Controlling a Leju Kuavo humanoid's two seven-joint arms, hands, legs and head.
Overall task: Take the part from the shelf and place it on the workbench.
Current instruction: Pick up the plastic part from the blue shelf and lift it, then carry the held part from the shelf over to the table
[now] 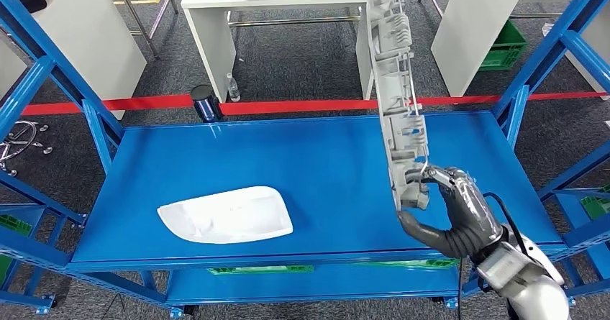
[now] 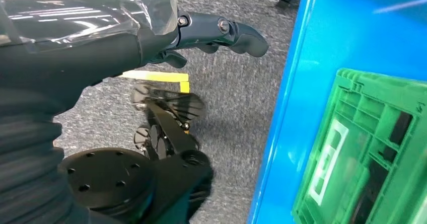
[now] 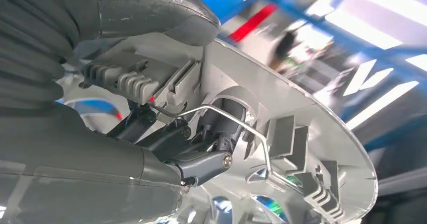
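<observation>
Right hand grasps one long grey part by its lower end, part standing near upright above the hand over the blue shelf; one white part lies flat well to the hand's left. Left hand hangs beside the shelf, fingers open, holding nothing

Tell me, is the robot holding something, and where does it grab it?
Yes. The right hand holds a long grey plastic part by its lower end, standing it upright above the blue shelf. The left hand holds nothing.
</observation>
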